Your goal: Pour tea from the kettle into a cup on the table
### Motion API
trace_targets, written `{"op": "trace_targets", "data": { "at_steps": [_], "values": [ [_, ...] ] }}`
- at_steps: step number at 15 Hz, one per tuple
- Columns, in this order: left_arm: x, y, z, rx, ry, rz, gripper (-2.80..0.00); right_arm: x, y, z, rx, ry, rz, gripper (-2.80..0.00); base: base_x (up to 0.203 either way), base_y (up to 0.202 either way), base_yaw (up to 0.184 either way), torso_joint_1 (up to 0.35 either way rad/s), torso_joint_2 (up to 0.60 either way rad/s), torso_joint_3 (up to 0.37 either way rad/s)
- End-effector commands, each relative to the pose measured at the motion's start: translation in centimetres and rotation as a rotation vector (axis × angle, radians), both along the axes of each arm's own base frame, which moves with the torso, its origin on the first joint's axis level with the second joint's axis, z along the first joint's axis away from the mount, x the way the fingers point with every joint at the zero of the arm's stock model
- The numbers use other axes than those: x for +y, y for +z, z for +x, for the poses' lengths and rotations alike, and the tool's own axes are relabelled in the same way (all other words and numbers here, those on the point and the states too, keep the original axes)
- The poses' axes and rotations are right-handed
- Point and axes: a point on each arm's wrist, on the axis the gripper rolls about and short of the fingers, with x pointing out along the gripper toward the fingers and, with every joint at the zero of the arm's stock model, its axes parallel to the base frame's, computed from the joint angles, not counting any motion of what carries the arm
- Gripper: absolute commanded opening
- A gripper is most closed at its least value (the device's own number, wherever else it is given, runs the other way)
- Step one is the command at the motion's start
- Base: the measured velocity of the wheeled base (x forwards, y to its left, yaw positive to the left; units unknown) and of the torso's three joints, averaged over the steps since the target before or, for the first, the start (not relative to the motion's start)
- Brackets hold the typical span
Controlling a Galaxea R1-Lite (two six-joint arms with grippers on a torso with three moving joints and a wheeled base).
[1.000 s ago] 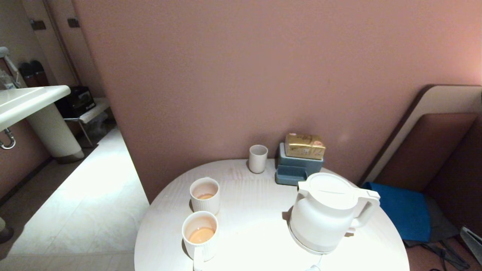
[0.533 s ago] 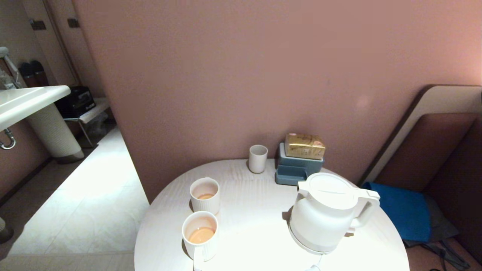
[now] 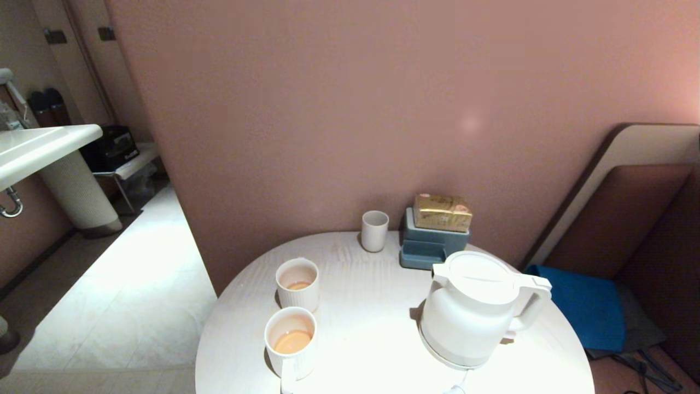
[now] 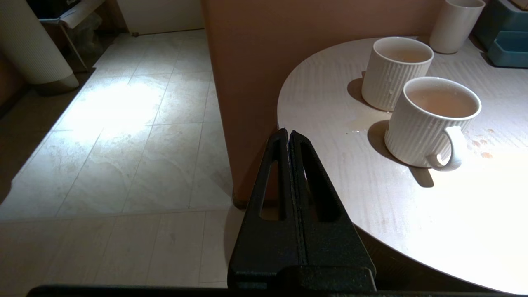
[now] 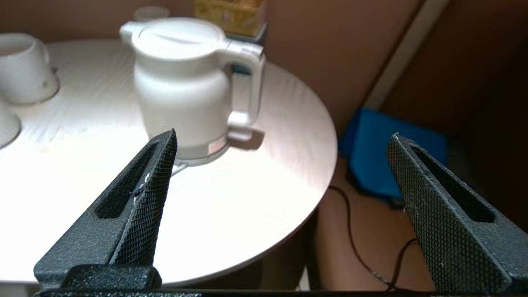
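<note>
The white kettle (image 3: pixel 476 309) stands on its disc base at the right of the round pale table (image 3: pixel 372 328), lid on, handle to the right. Two ribbed white cups stand at the left, the near cup (image 3: pixel 291 342) and the far cup (image 3: pixel 298 284), each holding some pale orange tea (image 3: pixel 292 342). Neither gripper shows in the head view. My right gripper (image 5: pixel 282 135) is open and empty, off the table's near right edge, short of the kettle (image 5: pixel 181 82) and its handle (image 5: pixel 247 82). My left gripper (image 4: pixel 287 132) is shut and empty beside the table's left edge, apart from the near cup (image 4: pixel 437 119).
A small plain cup (image 3: pixel 375 230) and a blue box (image 3: pixel 432 243) with a gold packet (image 3: pixel 442 212) stand at the table's back by the pink wall. A few tea drops (image 4: pixel 480 144) lie by the near cup. A blue cushion (image 3: pixel 588 306) and cables lie on the floor at right.
A grey piece of my right arm at the head view's lower right edge has left the view. Kettle and cups have not moved.
</note>
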Motion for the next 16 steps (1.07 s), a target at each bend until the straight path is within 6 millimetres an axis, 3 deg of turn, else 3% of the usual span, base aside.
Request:
{"op": "trace_targets", "data": {
  "at_steps": [1,4,16],
  "values": [
    [0.0,0.0,0.0,0.001,0.000,0.001,-2.80,0.0,-1.1,0.0,-0.002,0.006,-0.002,0.00,0.000,0.000,0.000,0.000,0.00,0.000],
    [0.0,0.0,0.0,0.001,0.000,0.000,-2.80,0.0,-3.5,1.3,-0.008,-0.010,-0.031,0.00,0.000,0.000,0.000,0.000,0.00,0.000],
    [0.0,0.0,0.0,0.001,0.000,0.000,-2.80,-0.1,-3.5,1.6,-0.048,-0.027,0.042,0.00,0.000,0.000,0.000,0.000,0.00,0.000]
  ]
}}
